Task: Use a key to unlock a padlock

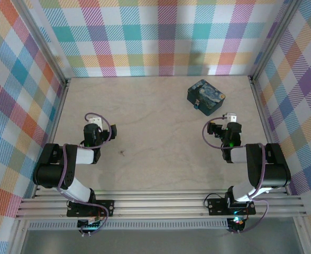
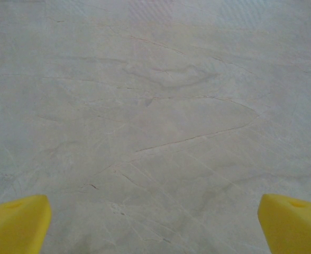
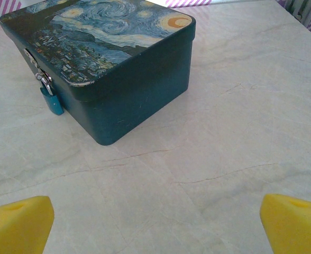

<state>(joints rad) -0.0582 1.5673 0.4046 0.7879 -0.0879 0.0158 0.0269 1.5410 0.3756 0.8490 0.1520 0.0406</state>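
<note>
From above, the dark-blue, swirl-painted rectangular tin [image 1: 206, 97] sits far right on the pale marble-patterned table [image 1: 145, 132]. The small light-blue metal padlock [image 1: 196, 105] is a speck on the tin's near-left side. The right gripper [image 1: 230, 115] is just short of the tin, and the left gripper [image 1: 94, 118] is well apart from it, across the table.

Over to the left wrist: the left gripper [image 2: 155, 225] has its yellow tips spread wide at the bottom corners, with bare tabletop between them.

Now the right wrist, and here's the detail. The right gripper [image 3: 155, 225] also has its jaws wide apart and holds nothing. The padlock [image 3: 53, 100] hangs from a silvery hasp [image 3: 40, 74] on the tin's [image 3: 134, 90] left-hand side. It is up and to the left of the jaws and well clear of them.

It looks light, rigid and smooth, so probably slippery, and hanging loose it will likely swing. I'd pinch across the flat blue body, below the shackle. The tin itself may slide.
</note>
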